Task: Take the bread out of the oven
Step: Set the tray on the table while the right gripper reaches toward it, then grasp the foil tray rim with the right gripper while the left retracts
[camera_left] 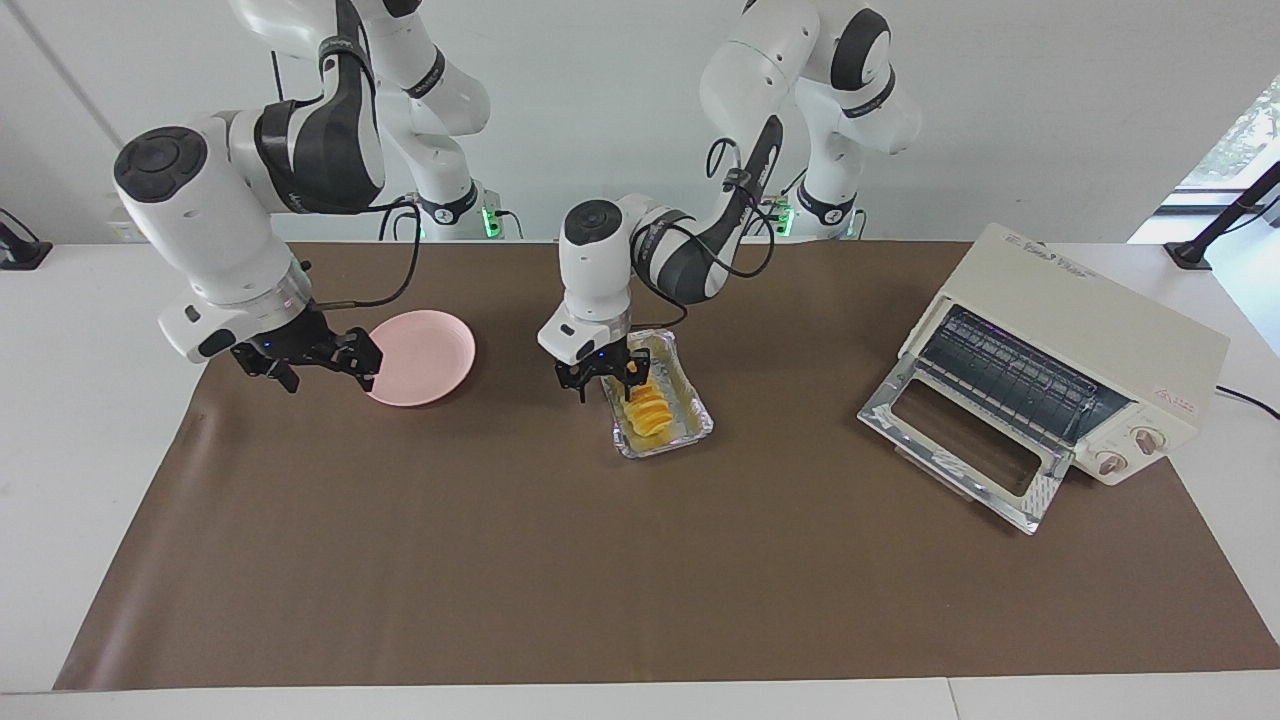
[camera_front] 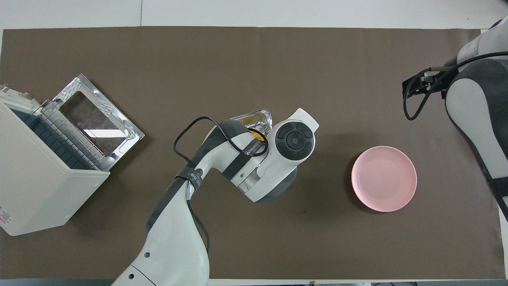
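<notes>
Brown-matted worktop [camera_left: 500, 560]. Oven [camera_left: 1060, 370] at left arm's end, door down, rack bare. Foil tray [camera_left: 690, 415] out, mid-worktop, bread [camera_left: 648, 412] in it. Pink plate [camera_left: 425, 355] toward right arm's end. Left end effector [camera_left: 598, 378] over tray's 12 o'clock end; fingers' state: opening. Right end effector [camera_left: 320, 362] waits high up beside plate, fingers open. Judgement: bread out of oven; lifting it from tray possibly left.

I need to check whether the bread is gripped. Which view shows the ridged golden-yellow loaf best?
The facing view. There the ridged golden-yellow loaf lies in the silver rectangular foil tray, with the left pincer down at its end nearer the robots. In the overhead view the left arm covers nearly all of it; only a sliver shows.
</notes>
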`<state>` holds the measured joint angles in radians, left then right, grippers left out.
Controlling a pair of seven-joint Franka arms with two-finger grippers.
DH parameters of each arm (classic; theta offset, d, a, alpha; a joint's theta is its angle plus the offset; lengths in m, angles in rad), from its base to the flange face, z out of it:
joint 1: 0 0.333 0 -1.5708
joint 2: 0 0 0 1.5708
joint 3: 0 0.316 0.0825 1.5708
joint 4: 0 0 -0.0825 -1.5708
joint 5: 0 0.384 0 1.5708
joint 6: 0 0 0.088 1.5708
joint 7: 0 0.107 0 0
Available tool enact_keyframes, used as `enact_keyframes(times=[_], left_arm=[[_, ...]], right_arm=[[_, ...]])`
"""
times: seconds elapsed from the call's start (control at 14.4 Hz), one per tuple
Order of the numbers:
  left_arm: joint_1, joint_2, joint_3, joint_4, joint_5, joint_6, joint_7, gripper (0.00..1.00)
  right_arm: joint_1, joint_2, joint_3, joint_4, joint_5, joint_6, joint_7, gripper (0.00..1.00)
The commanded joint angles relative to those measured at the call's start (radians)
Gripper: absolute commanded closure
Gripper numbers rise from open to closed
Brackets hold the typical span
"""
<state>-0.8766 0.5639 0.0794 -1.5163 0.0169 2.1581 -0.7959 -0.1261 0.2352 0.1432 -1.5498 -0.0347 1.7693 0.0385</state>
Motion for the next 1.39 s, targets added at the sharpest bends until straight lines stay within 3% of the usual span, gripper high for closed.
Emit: enact_keyframes(times=[0.0,0.14,0.35,0.76,1.11,1.32], left_arm=[[0.037,-0.001,0.002,0.080,-0.043,-0.085,0.015,0.00],[0.085,-0.010,0.002,0.126,-0.073,-0.127,0.014,0.00],[0.191,-0.140,0.003,0.114,-0.095,-0.177,0.041,0.00],[0.424,-0.234,0.007,0.107,-0.084,-0.420,0.458,0.00],[0.641,-0.366,0.008,0.045,-0.043,-0.469,0.737,0.00],[0.688,-0.444,0.011,-0.010,0.061,-0.497,0.860,0.00]], right_arm=[[0.003,-0.030,0.012,-0.039,-0.007,0.029,0.026,0.00],[0.026,-0.031,0.027,-0.044,-0.005,0.022,0.026,0.00],[0.089,-0.028,0.036,-0.041,-0.007,0.022,0.015,0.00],[0.258,0.022,0.038,-0.039,-0.007,0.067,-0.061,0.00],[0.362,0.098,0.036,-0.035,-0.005,0.102,-0.010,0.00],[0.376,0.169,0.036,-0.042,-0.004,0.192,0.104,0.00]])
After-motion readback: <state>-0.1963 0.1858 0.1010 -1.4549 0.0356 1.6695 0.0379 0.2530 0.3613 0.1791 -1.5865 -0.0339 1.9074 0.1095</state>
